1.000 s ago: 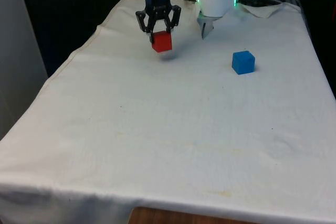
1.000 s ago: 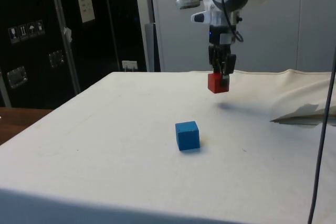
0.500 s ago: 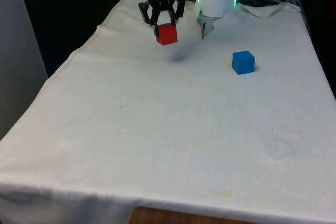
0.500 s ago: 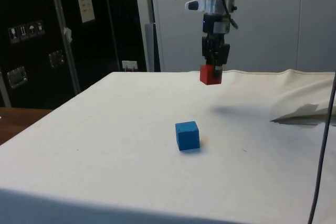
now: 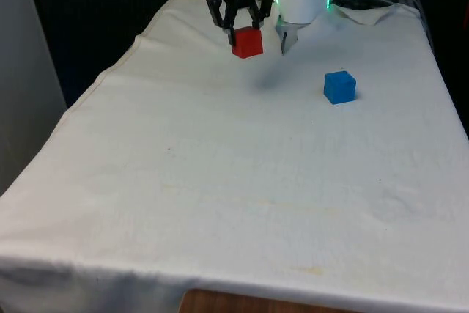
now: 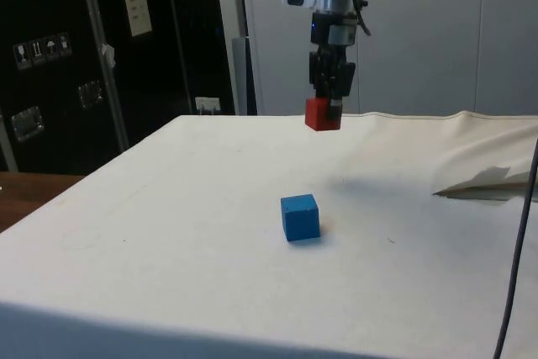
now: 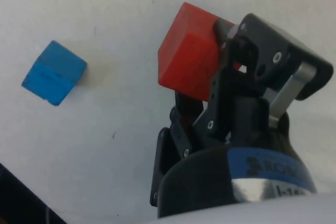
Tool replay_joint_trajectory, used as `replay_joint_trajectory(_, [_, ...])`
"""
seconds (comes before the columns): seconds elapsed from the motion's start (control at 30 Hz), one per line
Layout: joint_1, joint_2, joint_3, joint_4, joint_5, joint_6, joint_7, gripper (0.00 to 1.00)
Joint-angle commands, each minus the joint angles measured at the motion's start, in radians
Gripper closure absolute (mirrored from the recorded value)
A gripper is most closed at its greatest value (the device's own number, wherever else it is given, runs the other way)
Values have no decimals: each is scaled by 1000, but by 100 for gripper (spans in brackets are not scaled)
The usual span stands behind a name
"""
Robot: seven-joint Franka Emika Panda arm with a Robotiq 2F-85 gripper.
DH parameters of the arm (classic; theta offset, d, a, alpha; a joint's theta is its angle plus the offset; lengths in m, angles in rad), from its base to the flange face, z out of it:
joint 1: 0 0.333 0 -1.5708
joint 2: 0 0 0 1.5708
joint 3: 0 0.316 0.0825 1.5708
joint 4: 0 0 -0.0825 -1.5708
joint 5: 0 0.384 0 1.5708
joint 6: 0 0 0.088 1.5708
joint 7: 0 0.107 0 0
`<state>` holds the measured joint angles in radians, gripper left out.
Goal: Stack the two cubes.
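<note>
White cloth covers the tabletop, with a red cube held aloft at its far end.
Black gripper hangs above the far part of the cloth, its jaws clamped on the red cube, which is clear of the surface. Well apart from it, nearer the camera and toward the front view's right, the blue cube sits alone on the cloth.

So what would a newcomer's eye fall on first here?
Probably the red cube, held in the air above the white cloth by the black gripper near the table's far end. Next, the blue cube sitting alone on the cloth, towards the front view's right, apart from the red one.
</note>
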<state>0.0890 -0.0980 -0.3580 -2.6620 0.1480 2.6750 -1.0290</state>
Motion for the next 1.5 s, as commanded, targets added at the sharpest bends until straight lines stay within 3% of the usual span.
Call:
replay_joint_trajectory(0.0, [0, -2, 6, 3, 0, -5, 5, 97])
replay_joint_trajectory(0.63, [13, -26, 128, 55, 8, -71, 95, 97])
replay_joint_trajectory(1.07, [10, -21, 143, 57, 6, -66, 101, 97])
replay_joint_trajectory(1.13, [14, -20, 155, 57, 1, -67, 119, 97])
replay_joint_trajectory(1.3, [10, -27, 195, 58, -17, -86, 167, 97])
replay_joint_trajectory(1.33, [12, -26, 194, 57, 6, -77, 146, 97])
replay_joint_trajectory(1.37, [10, -28, 201, 59, -18, -91, 173, 97])
replay_joint_trajectory(1.47, [10, -28, 219, 62, -22, -106, 193, 97])
